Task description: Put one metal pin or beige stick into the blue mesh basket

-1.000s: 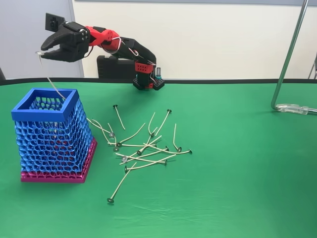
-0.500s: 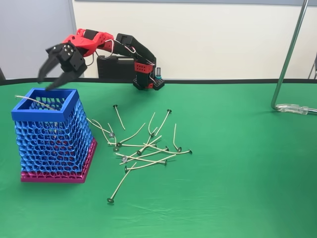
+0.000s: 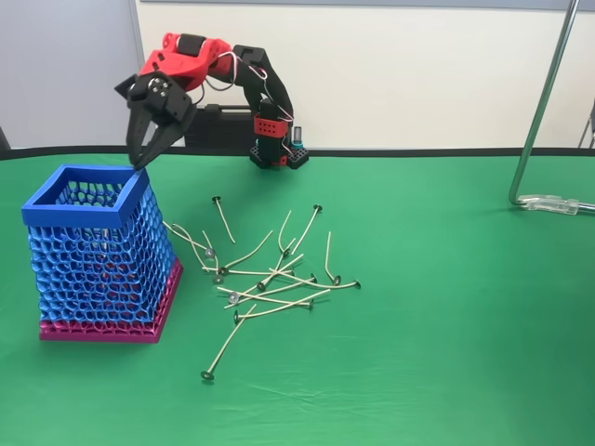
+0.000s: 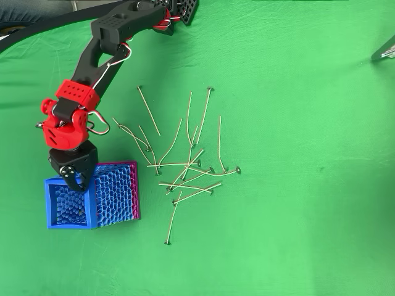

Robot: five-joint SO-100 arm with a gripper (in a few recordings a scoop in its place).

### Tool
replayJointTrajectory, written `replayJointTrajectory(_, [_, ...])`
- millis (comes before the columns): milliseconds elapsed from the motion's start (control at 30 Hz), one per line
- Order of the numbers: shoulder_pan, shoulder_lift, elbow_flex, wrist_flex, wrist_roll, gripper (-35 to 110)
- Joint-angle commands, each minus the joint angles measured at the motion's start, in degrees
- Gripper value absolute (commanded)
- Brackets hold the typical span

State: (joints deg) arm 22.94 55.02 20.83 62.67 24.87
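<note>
The blue mesh basket (image 3: 98, 255) stands upright on its magenta base at the left of the green table, and in the overhead view the basket (image 4: 114, 191) sits at lower left. My gripper (image 3: 144, 160) hangs closed just above the basket's back right rim, fingers pointing down, with nothing between them. From above, the gripper (image 4: 74, 179) is over the basket's far edge. Several beige sticks (image 3: 270, 279) with dark disc heads lie scattered on the cloth right of the basket, the same sticks (image 4: 185, 166) crossing each other in a loose pile. I cannot make out a stick inside the basket.
A metal stand pole (image 3: 539, 111) rises at the right, its foot (image 3: 553, 203) on the table. A black box (image 3: 209, 125) sits behind the arm's base (image 3: 277, 149). One stick (image 3: 223, 348) lies apart toward the front.
The gripper let go of the stick and closed. It lay across the basket's rim half a second ago and is now out of sight. The gripper swung right and lower.
</note>
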Motion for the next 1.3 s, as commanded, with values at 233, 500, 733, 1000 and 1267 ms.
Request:
replayJointTrajectory(233, [-4.39,9.93,-11.69,17.58,-6.33,1])
replayJointTrajectory(500, [-14.24,29.62,10.90,28.04,-16.17,1])
replayJointTrajectory(733, [-21.71,53.26,47.20,24.35,-21.97,1])
replayJointTrajectory(1000, [-25.58,79.10,89.12,5.01,-25.75,1])
replayJointTrajectory(1267, [-26.02,99.32,117.07,-8.70,-27.95,1])
